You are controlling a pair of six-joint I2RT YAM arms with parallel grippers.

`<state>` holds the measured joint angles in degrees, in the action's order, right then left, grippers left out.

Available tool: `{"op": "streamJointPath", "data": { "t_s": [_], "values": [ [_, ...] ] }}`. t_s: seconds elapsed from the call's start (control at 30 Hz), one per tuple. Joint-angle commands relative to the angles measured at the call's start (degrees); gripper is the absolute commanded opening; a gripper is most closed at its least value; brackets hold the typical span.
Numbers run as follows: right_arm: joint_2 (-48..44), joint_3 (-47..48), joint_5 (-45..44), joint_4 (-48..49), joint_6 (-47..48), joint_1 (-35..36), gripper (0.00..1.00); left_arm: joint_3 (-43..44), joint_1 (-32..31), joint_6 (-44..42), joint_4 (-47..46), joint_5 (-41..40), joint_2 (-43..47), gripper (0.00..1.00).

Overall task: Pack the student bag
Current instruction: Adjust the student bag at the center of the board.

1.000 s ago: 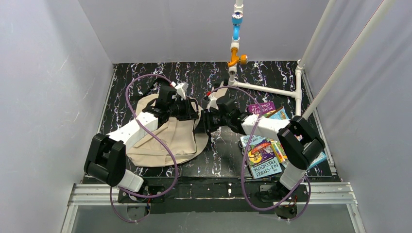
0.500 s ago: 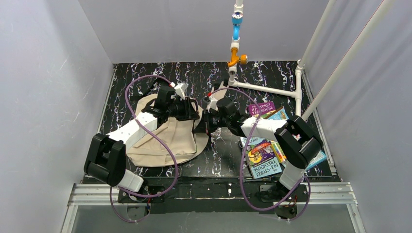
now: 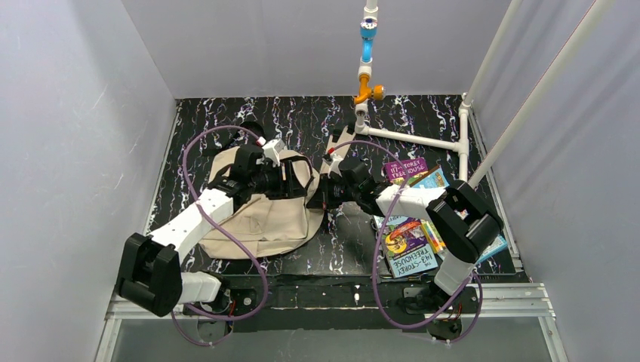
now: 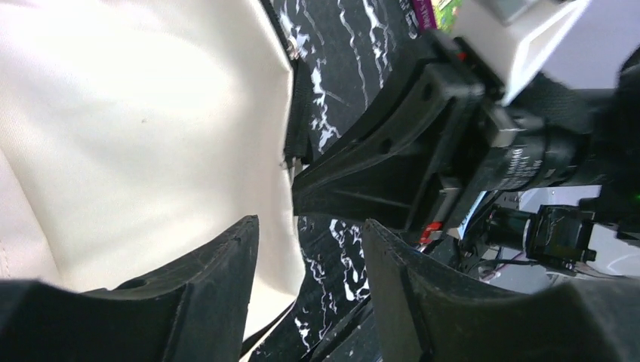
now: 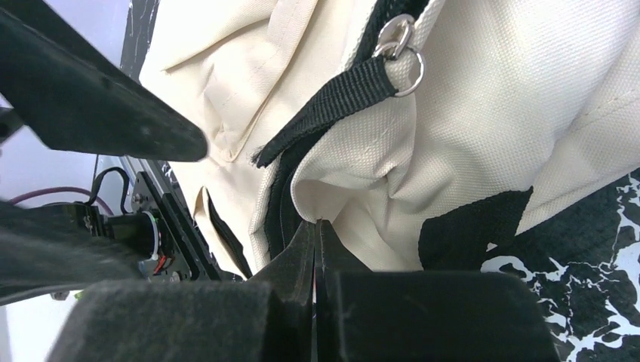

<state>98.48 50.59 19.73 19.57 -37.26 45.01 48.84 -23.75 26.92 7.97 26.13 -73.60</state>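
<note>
Soft woven beige student bag, ribbed black webbing strap.

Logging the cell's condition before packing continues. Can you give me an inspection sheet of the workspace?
Surface: black marbled table, no spills seen.
Job's things: beige bag lying left of centre; colourful books piled at right, outside it.
Clutter: nothing seen.
Grippers: left gripper jaws open, empty, at the bag's edge; right gripper jaws shut on a bag fold.
Cables: purple cables loop over both arms.
Surroundings: white pipe frame, grey walls.
</note>
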Motion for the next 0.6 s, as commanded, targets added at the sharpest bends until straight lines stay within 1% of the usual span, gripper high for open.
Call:
{"op": "streamJointPath", "data": {
  "t_s": [0.0,0.07,0.1,0.17,0.2,0.23,0.3,0.37,0.47,0.57],
  "values": [
    [-2.66,-0.53,-1.57,0.24,-0.20,0.07,0.01,-2.50,0.19,1.12,-0.92,1.33,-1.75,0.50],
    [-2.76,-0.33,-1.95,-0.13,-0.15,0.07,0.01,-2.36,0.19,1.61,-1.47,1.91,-3.54,0.50],
    [-2.91,-0.38,-1.99,-0.04,-0.42,0.12,0.01,-1.98,0.15,1.58,-1.89,2.63,-5.53,0.47],
    [-3.25,-0.56,-2.71,-0.29,-0.54,0.15,0.01,-1.78,0.15,1.12,-1.59,2.46,-6.61,0.39],
    [-3.47,-0.57,-3.66,-1.10,-0.60,0.16,0.01,-1.74,0.19,0.96,-1.25,1.79,-6.83,0.34],
    [-3.68,-0.48,-4.78,-2.09,-0.47,0.16,0.01,-1.73,0.15,0.64,-0.91,1.10,-6.85,0.27],
    [-4.23,-0.32,-8.18,-5.09,-0.72,0.21,0.01,-1.57,0.13,-0.48,0.11,-0.62,-6.63,0.09],
    [-4.55,-0.84,-10.65,-7.02,-1.57,0.26,0.01,-1.70,0.19,-1.32,0.70,-2.45,-6.40,0.00],
    [-4.43,-1.32,-12.26,-7.93,-2.63,0.73,0.01,-2.37,0.19,-1.69,0.04,-3.36,-6.31,0.00],
    [-4.28,-1.28,-18.66,-14.15,-4.17,1.21,0.01,-3.90,0.15,-1.61,-0.38,-5.61,-4.72,0.00]
  ]
}}
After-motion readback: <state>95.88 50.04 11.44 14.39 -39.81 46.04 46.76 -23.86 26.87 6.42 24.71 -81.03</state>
